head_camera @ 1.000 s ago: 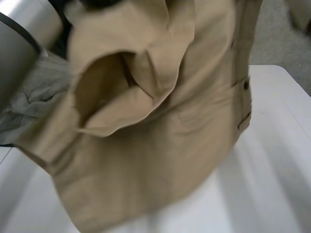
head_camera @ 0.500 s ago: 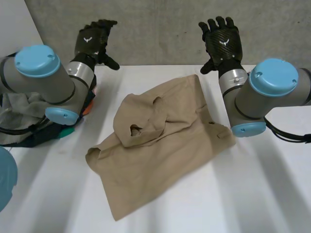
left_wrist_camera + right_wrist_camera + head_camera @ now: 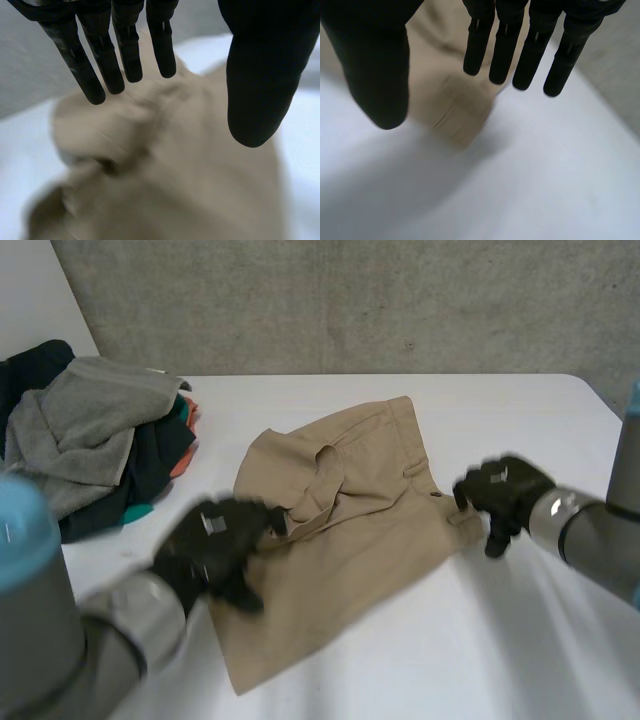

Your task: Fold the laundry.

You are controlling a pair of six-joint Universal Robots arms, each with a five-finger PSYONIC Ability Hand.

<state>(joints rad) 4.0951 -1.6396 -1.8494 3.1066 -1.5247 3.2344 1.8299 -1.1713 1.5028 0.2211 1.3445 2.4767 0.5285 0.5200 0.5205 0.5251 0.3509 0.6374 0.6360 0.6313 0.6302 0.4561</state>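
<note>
Shorts [image 3: 350,530] between left hand [image 3: 215,543] and right hand [image 3: 500,496], both formerly aloft.

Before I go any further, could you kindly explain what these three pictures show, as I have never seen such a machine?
It is a robot with two arms at a white table, each ending in a black hand. The head view looks down from between the arms; each wrist view looks along one hand's palm. A crumpled tan garment lies in the middle of the table, and a pile of other clothes sits at the robot's left. The left hand is over the garment's near left edge, the right hand by its right corner. In both wrist views the fingers are straight and apart, so nothing is held.
</note>
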